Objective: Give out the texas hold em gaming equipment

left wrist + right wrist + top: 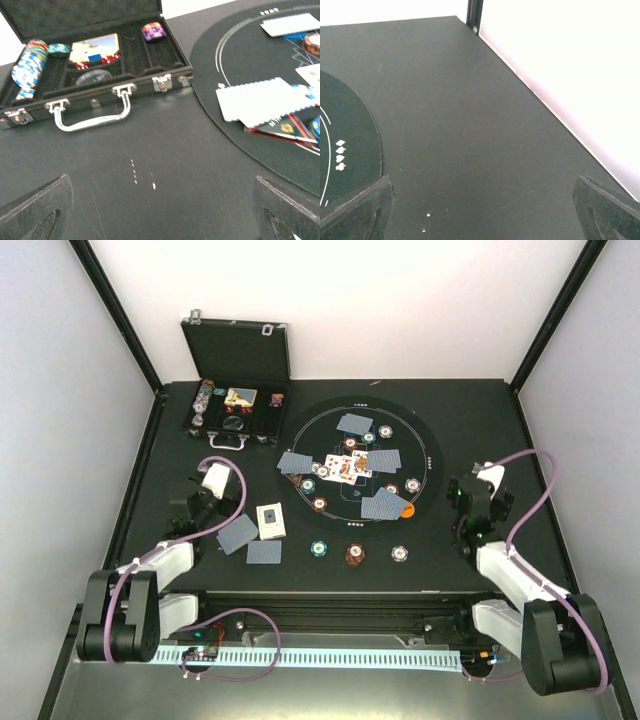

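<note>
Blue-backed cards lie on the round black mat (432,455): two at the back (354,423), two at the left (294,462), two at the right, two at the front right (385,505). Face-up cards (340,468) lie at its centre, with small chips (413,485) round them. Off the mat lie two blue-backed cards (238,533), a white-faced card (270,520), and teal (319,548), red-brown (355,554) and white (400,553) chips. My left gripper (207,488) is open and empty over bare table (160,220), in front of the case. My right gripper (470,492) is open and empty right of the mat (480,220).
The open black hinged case (240,352) stands at the back left with chips inside; its handle (92,115) faces my left gripper. The left wrist view shows two pale cards (262,100) on the mat edge. White walls and black frame posts (474,15) bound the table.
</note>
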Available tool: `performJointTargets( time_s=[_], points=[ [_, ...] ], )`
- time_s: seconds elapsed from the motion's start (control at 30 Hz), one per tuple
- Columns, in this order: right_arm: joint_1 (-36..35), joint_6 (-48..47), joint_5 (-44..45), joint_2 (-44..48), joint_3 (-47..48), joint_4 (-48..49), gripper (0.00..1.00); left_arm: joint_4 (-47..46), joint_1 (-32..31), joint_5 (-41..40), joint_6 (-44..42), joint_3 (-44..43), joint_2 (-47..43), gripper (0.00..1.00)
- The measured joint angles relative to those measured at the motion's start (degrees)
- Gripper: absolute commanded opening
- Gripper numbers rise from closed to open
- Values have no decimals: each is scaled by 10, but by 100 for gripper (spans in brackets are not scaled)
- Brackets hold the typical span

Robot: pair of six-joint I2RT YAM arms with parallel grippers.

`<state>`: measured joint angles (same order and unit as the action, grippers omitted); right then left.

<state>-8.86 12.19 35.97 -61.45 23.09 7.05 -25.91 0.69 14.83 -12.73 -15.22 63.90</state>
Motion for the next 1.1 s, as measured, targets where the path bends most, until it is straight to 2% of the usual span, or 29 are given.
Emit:
performJointTargets(
  time_s=[0.17, 0.33, 0.4, 0.5, 0.67, 1.1],
  points=[
    [7, -44, 1, 3, -92, 198, 100, -135, 0, -16, 32, 7, 51, 99],
    [15, -65, -20, -51, -106, 337, 100, -294, 0, -32, 51, 23, 136, 99],
    [19, -70, -39, -76, -106, 382, 100, -330, 0, -43, 55, 36, 167, 99],
    [21, -75, -68, -123, -106, 441, 100, -321, 0, -58, 65, 38, 161, 99],
    [23, -101, -140, -188, -106, 507, 100, -297, 0, -80, 74, -9, 157, 99],
    [45, -104, -200, -193, -91, 512, 100, -268, -1, -94, 81, -18, 157, 99]
  ],
)
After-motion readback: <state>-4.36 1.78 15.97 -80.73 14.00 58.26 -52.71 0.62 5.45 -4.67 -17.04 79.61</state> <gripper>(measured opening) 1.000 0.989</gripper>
